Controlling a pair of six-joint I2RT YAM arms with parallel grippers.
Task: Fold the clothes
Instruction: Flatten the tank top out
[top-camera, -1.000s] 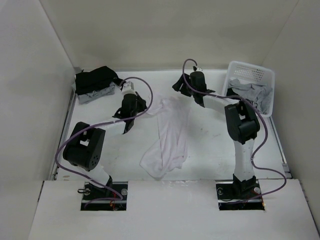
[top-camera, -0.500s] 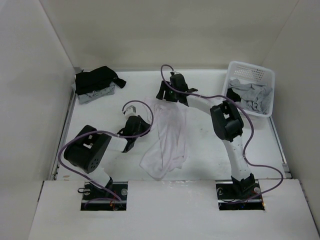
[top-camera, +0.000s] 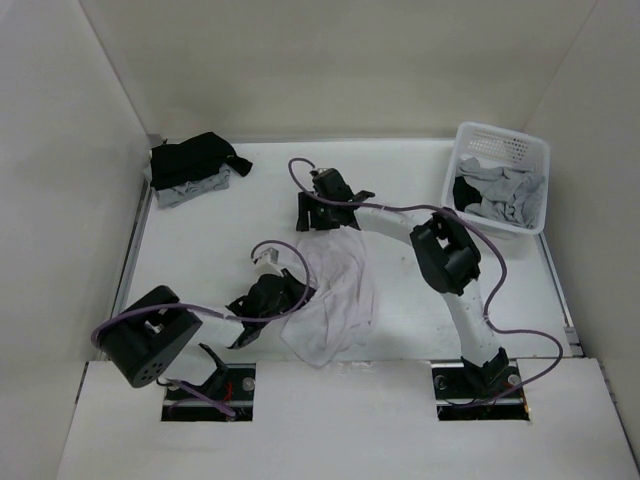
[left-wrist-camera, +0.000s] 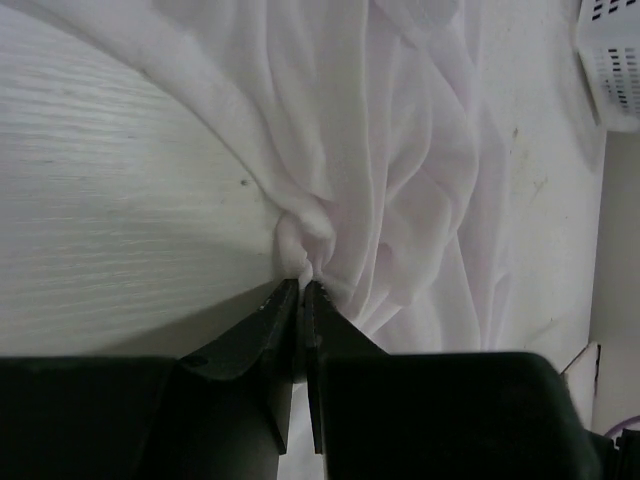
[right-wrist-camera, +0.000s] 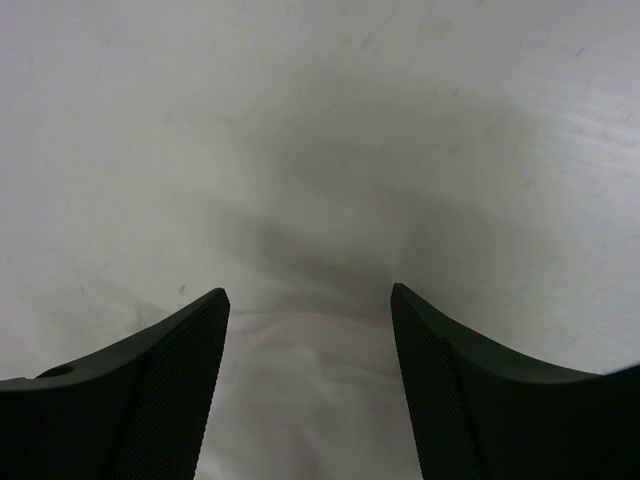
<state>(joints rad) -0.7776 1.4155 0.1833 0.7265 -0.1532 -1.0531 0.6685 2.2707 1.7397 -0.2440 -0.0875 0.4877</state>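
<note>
Left fingers (left-wrist-camera: 262, 348) pinch a fold of the wrinkled white tank top (left-wrist-camera: 400, 150); right fingers (right-wrist-camera: 160, 390) gape wide.

Tank top (left-wrist-camera: 400, 160) at left gripper (left-wrist-camera: 302, 290) tips: plain white, faint lilac tint. Left gripper black. Right gripper (right-wrist-camera: 310, 300) black, pads (right-wrist-camera: 170, 380) finely dotted. Table (top-camera: 200, 250) white. Basket (top-camera: 505, 146) to right gripper's right: white lattice, holding grey garments (top-camera: 500, 195). Pile (top-camera: 190, 160) beyond left gripper: black over grey.

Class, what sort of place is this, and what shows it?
Probably a robot lab cell for laundry folding: plain walls boxing in a table, two arms bolted to it, a white tank top.
</note>
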